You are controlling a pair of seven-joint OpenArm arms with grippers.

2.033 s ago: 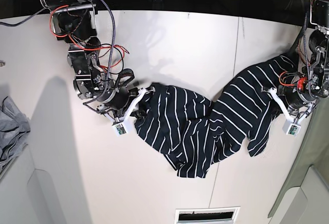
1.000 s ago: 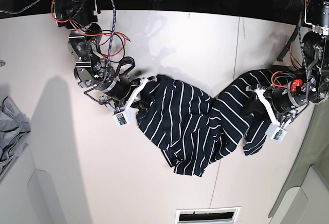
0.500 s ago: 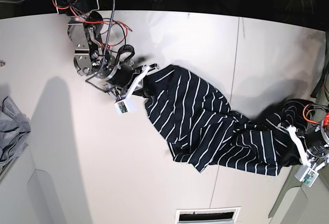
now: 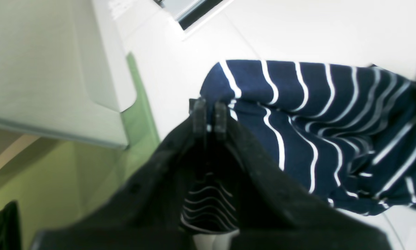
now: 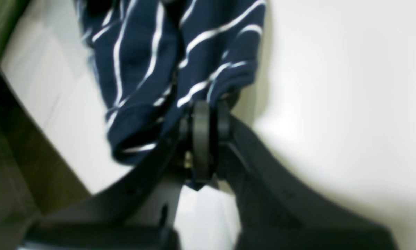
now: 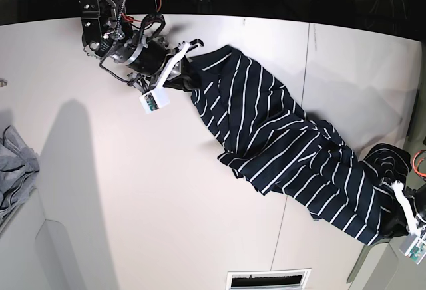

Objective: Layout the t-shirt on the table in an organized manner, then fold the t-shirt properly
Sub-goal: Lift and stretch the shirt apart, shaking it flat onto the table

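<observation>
The navy t-shirt (image 6: 293,147) with thin white stripes lies pulled out in a long diagonal band across the white table (image 6: 133,190). It runs from the far left to the near right corner. My right gripper (image 6: 190,60) is shut on the shirt's far end; in the right wrist view its tips (image 5: 208,111) pinch a striped hem (image 5: 142,62). My left gripper (image 6: 391,200) is shut on the near right end, close to the table's edge. In the left wrist view its tips (image 4: 209,116) clamp the fabric (image 4: 315,121).
A plain grey cloth (image 6: 13,163) lies at the left edge. A slotted vent (image 6: 268,279) sits at the table's front edge. A pale grey-green panel (image 6: 393,270) stands beyond the near right corner, right beside the left gripper. A thin dark seam (image 6: 307,57) crosses the tabletop.
The arms have drawn apart: the right gripper moved toward the far edge, the left gripper toward the near right corner. The bunched shirt has stretched into a long diagonal band.
</observation>
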